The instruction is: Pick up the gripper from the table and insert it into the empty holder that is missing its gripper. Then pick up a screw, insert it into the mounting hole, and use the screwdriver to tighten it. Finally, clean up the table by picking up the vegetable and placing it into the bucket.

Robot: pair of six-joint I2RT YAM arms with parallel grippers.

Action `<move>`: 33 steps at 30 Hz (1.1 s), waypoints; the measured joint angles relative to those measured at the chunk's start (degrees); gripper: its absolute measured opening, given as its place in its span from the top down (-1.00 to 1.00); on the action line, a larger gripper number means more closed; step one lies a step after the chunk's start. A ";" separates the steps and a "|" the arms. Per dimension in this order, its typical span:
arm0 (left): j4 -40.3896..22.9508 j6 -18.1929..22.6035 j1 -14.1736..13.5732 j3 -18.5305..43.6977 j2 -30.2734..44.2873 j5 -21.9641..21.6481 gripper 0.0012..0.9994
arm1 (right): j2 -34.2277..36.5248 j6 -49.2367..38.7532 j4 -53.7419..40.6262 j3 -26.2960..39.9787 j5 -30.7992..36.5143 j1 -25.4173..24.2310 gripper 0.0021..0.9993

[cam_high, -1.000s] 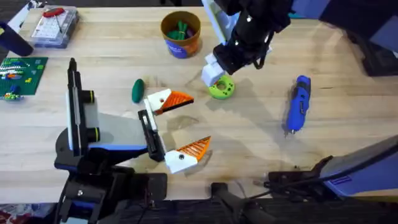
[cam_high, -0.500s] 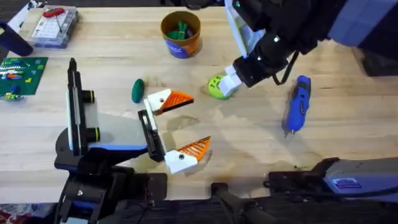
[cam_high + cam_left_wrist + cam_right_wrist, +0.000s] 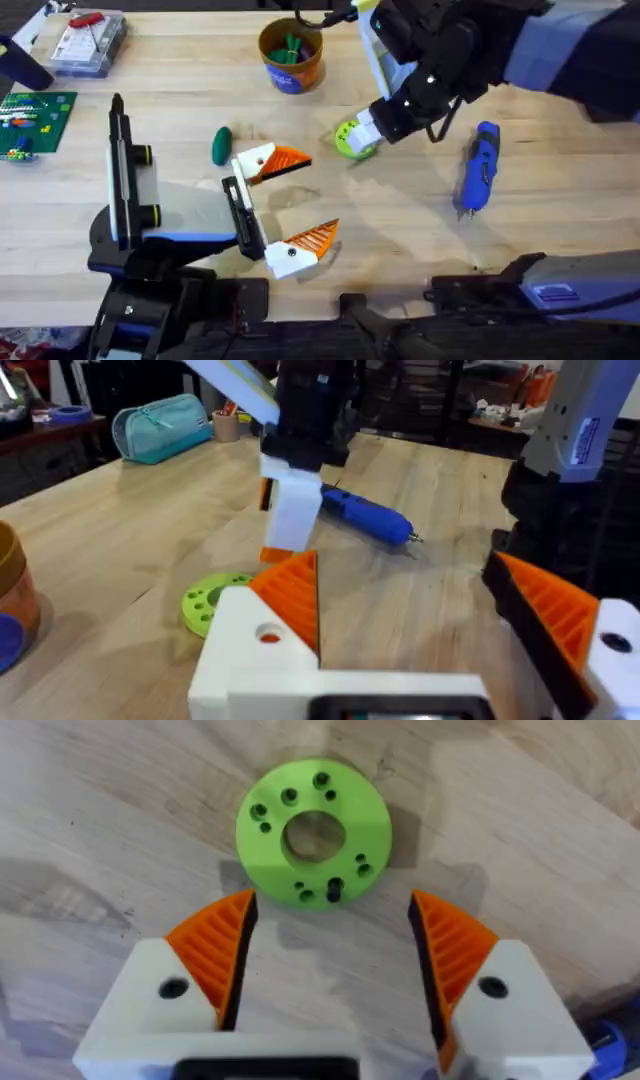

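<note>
My right gripper (image 3: 364, 130) hangs open just over a green disc (image 3: 348, 140) with several holes. In the right wrist view its orange pads (image 3: 215, 955) flank the disc (image 3: 370, 830), and a black screw (image 3: 335, 890) sits in one hole. The blue screwdriver (image 3: 478, 165) lies to the right of it. A green vegetable (image 3: 221, 145) rests near my left gripper (image 3: 285, 205), which is open and carries both white, orange-padded fingers. The orange bucket (image 3: 290, 55) stands at the back with green pieces inside. The once empty holder is on my left gripper and now has its finger.
A clear parts box (image 3: 88, 40) and a green board (image 3: 35, 115) sit at the far left. In the left wrist view, a teal pouch (image 3: 160, 425) lies at the far edge of the same table.
My right arm has swung to the right and turned, so its gripper now hangs over the disc. The disc has not moved. The left arm has not moved.
</note>
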 joint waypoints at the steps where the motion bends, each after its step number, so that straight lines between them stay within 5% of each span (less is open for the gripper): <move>1: 0.01 0.00 0.00 0.00 0.00 0.00 -0.99 | 0.38 -0.01 0.47 0.00 0.00 0.00 -0.91; 19: 0.00 0.00 0.00 0.00 0.00 0.00 -0.99 | 6.97 0.11 4.34 -0.13 -0.02 0.00 -0.90; 33: 0.02 0.00 0.00 0.00 0.00 0.00 -0.99 | 8.50 0.44 6.74 -0.20 -2.87 0.00 -0.72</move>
